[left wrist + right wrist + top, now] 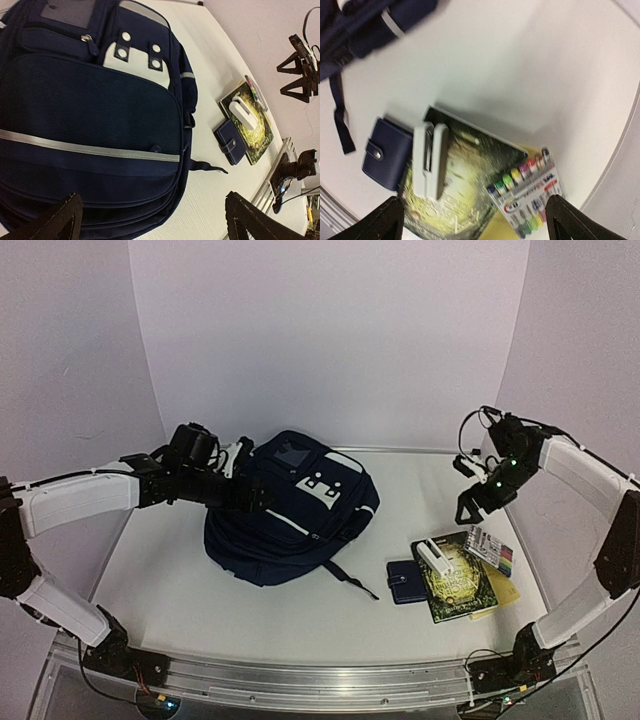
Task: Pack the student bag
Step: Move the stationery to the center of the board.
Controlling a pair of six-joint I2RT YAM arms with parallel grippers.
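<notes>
Both jaws stand wide and empty: the left gripper (155, 222) hangs over the large navy-blue fabric backpack with thin white stripes (290, 515), which lies flat left of centre on the white table (200, 590). It looks soft and floppy, probably best taken by a zip pull or strap. To its right lie a small navy wallet (407, 582), a dark green book (458, 588) with a white stapler (434, 557) on it and a pack of coloured markers (490, 548), below the right gripper (478, 502)

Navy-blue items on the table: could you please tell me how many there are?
2. The student bag lies mid-table; the small wallet lies to its right, beside the left edge of the book. Others may be hidden inside the bag.
</notes>
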